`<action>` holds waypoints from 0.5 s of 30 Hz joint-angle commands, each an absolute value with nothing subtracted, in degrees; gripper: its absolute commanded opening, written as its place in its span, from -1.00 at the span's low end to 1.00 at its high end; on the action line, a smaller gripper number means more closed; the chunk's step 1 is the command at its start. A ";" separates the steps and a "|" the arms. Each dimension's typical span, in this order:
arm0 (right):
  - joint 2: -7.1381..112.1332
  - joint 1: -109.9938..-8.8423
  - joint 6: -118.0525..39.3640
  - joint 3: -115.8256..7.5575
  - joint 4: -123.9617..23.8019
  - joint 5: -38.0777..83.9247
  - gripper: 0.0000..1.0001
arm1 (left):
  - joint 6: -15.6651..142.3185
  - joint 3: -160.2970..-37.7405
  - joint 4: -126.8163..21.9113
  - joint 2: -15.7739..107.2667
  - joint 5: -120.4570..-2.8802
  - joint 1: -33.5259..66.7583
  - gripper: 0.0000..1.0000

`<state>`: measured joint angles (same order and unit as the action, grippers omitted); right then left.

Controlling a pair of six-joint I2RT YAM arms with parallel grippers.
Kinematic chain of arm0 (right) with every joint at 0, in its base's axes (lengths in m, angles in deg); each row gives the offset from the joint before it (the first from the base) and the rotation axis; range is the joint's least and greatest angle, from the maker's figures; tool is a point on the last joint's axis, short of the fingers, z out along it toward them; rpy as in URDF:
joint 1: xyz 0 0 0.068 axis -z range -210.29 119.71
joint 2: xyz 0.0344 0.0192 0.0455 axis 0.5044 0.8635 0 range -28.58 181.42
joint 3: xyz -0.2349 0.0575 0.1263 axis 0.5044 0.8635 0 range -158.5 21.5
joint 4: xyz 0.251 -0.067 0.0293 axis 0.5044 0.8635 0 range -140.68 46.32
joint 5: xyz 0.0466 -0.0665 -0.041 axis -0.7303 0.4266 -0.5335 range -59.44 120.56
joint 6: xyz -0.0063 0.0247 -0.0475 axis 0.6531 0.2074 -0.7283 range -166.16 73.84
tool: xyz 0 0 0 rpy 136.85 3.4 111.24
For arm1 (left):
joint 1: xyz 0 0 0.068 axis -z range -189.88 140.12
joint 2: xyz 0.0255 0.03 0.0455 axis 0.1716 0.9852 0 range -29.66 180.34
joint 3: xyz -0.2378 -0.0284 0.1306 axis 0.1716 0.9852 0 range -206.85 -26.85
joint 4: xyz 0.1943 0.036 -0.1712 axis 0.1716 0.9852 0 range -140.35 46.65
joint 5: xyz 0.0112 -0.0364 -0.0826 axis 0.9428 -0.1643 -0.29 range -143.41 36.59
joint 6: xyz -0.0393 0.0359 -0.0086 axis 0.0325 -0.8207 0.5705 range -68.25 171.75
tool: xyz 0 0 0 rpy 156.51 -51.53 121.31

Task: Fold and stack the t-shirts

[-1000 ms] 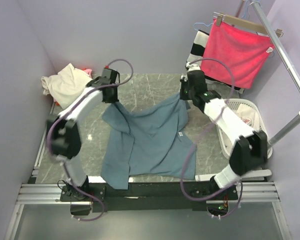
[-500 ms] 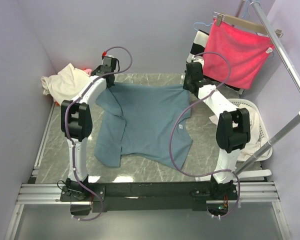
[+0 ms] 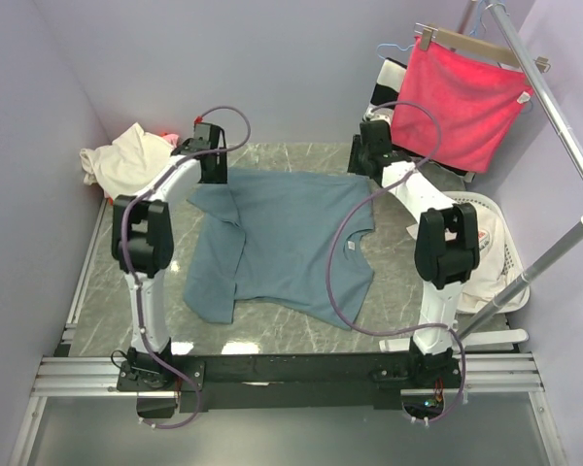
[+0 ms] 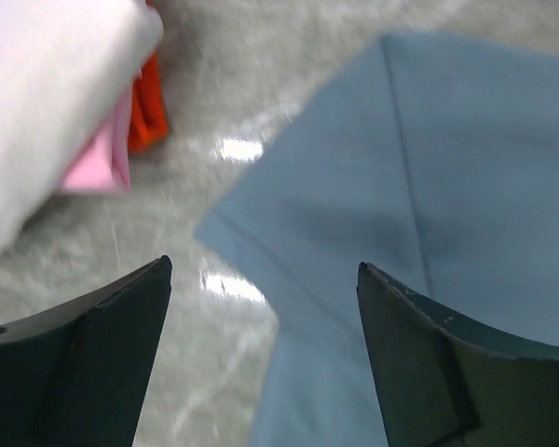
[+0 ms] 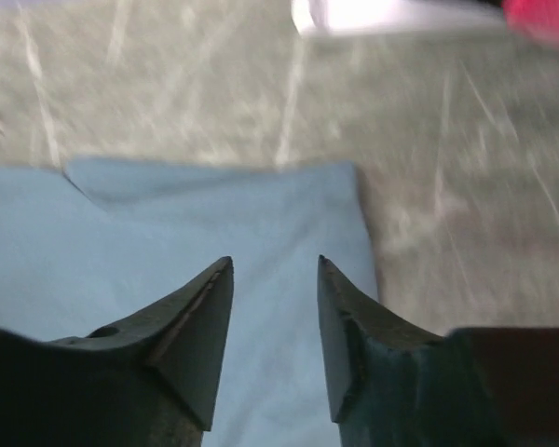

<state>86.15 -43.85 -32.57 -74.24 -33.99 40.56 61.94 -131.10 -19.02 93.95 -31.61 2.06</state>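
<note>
The dusty blue-grey t-shirt point(image 3: 282, 243) lies spread on the marble table, its left side folded over and wrinkled. My left gripper point(image 3: 214, 171) hovers over the shirt's far left corner point(image 4: 382, 186), wide open point(image 4: 261, 270), with nothing between its fingers. At the far right corner point(image 5: 214, 223), my right gripper point(image 3: 367, 161) is also open point(image 5: 275, 265) and empty, just above the cloth. A cream t-shirt point(image 3: 126, 160) is heaped at the back left, with a pink/red one point(image 4: 147, 116) beside it. A white t-shirt point(image 3: 488, 228) sits in the basket.
A white laundry basket point(image 3: 447, 267) stands at the right table edge. The bright pink-red towel point(image 3: 462, 102) hangs on a hanger at the back right, with a striped cloth point(image 3: 383, 92) behind it. A slanted metal rail point(image 3: 554, 97) runs along the right. Purple walls enclose the table.
Both arms carried the blue-grey shirt's far edge towards the back wall and laid it flat. Both grippers, shut on the cloth earlier, have opened and let it go.
</note>
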 commanded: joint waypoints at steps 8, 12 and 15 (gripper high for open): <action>71.53 -43.91 -29.99 -59.19 -24.76 30.75 0.08 | 72.48 -108.44 -23.54 73.80 -58.12 9.44 0.69; 68.11 -45.93 -30.77 -49.99 -26.58 19.34 0.08 | 75.56 -102.45 -25.30 72.91 -60.70 11.47 0.65; 66.87 -46.90 -29.64 -44.71 -30.45 8.62 0.07 | 77.14 -98.23 -28.37 72.30 -62.98 12.00 0.62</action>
